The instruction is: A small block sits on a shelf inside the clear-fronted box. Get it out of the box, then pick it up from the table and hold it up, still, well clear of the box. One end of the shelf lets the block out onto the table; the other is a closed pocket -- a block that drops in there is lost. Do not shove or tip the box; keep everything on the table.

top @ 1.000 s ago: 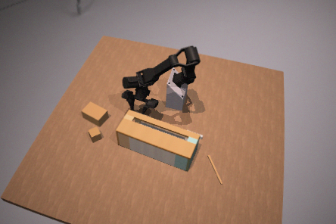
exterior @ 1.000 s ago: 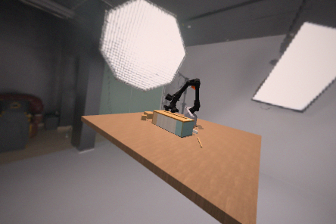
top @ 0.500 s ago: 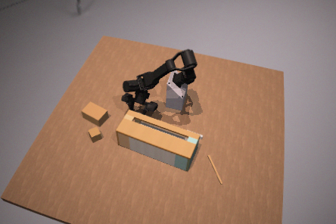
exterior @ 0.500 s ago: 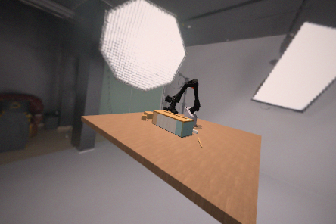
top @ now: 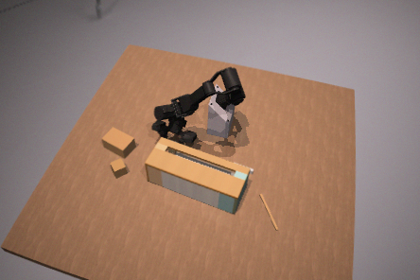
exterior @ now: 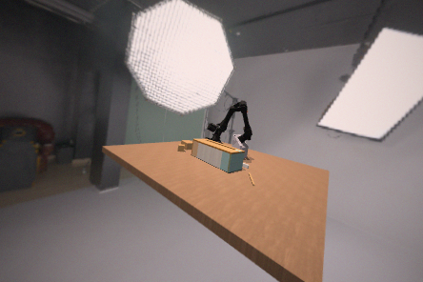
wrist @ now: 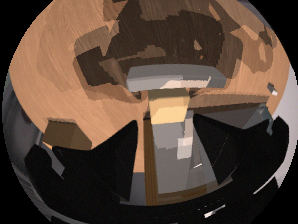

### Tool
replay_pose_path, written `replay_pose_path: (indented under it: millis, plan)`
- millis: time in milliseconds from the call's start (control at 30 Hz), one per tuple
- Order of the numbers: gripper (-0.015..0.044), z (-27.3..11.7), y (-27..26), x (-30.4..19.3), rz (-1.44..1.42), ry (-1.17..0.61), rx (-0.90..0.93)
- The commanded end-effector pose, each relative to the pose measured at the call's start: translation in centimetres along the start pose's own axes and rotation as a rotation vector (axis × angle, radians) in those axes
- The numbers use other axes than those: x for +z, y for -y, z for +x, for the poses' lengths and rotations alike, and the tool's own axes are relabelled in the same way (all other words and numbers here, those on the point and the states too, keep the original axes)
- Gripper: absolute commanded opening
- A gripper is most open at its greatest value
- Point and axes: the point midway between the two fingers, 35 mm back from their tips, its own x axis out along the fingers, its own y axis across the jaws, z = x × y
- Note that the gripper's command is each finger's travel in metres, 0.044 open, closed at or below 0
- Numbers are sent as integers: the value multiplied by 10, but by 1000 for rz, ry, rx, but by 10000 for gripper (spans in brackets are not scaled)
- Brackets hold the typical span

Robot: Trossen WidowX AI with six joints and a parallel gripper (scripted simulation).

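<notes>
The box (top: 191, 167) (exterior: 209, 155) stands upright, with an orange top, a long slot, a tan left end and a teal right end; its wooden edge (wrist: 149, 165) shows in the wrist view. My gripper (top: 177, 136) (exterior: 214, 134) (wrist: 166, 121) is open and low, at the back of the box's left end. Nothing shows held between its fingers. A light tan panel (wrist: 169, 109) and a pale grey bar (wrist: 172, 77) show beyond the fingertips. I cannot make out the small block on the shelf; glare and the box walls obscure the inside.
A large wooden block (top: 118, 142) (exterior: 187, 144) (wrist: 66, 135) and a small wooden cube (top: 119, 168) (exterior: 181, 148) lie left of the box. A thin stick (top: 269, 211) (exterior: 251, 179) lies to its right. A white piece (top: 252, 170) (exterior: 246, 166) is by the teal end. The arm's base (top: 218, 123) stands behind.
</notes>
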Motion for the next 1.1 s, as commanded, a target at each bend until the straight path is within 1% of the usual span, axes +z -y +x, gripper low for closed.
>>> replay_pose_path:
  millis: [0,333,600,700,767,1067]
  plan:
    - [285,7,2,5,8,0,-7]
    - [285,18,3,12,8,0,-10]
    - [75,18,3,12,8,0,-10]
    - [55,18,3,12,8,0,-10]
    - [3,16,2,10,8,0,-9]
    - [0,-23,-1,-9,5,2,-2]
